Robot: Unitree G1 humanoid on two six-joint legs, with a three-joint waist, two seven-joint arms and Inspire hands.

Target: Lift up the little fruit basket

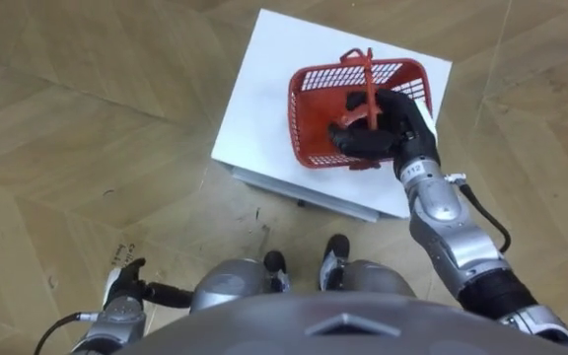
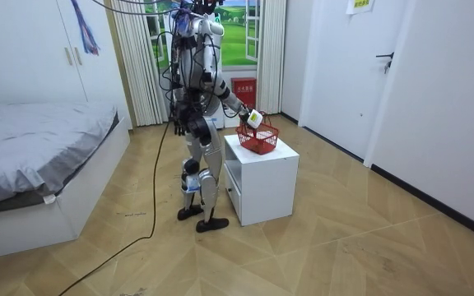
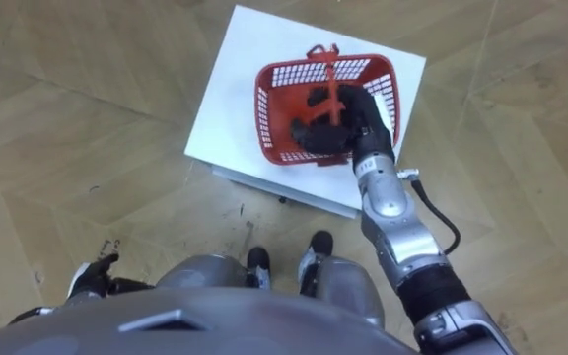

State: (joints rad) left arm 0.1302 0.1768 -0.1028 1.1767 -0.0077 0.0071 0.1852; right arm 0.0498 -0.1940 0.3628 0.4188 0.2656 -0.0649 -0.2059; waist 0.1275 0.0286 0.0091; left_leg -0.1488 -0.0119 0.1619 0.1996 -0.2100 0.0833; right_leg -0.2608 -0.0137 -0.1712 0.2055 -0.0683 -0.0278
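A red plastic mesh basket [image 1: 309, 113] is on the top of a low white cabinet [image 1: 254, 118], toward its far right corner. Its red handle [image 1: 363, 74] stands upright over the middle. My right hand [image 1: 378, 123] reaches in from the right, fingers curled round the lower part of the handle, and covers much of the basket's inside. In the room view the basket [image 2: 258, 140] sits at or just above the cabinet top; I cannot tell whether it is touching. My left hand [image 1: 121, 286] hangs relaxed by my left side, holding nothing.
I stand upright at the cabinet's [image 2: 262, 177] front, feet close to its base, on wooden floor. A bed [image 2: 39, 148] lies at the room view's left, with a curtained window behind me and a white door [image 2: 397, 74] at its right.
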